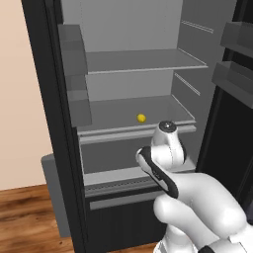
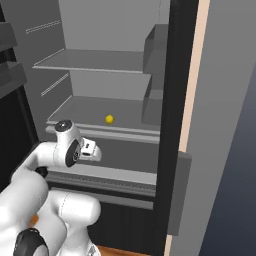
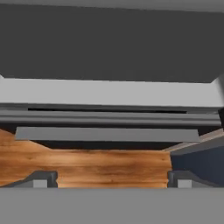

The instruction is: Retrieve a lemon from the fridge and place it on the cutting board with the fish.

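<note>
Lemon [image 1: 141,117] sits on the open fridge's [image 1: 133,62] middle shelf [image 1: 163,112]

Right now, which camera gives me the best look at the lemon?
The left base view: the lemon sits unobstructed mid-shelf in the fridge. The right base view shows it too, slightly smaller. The hand view points lower, at the fridge's bottom and floor.
</note>
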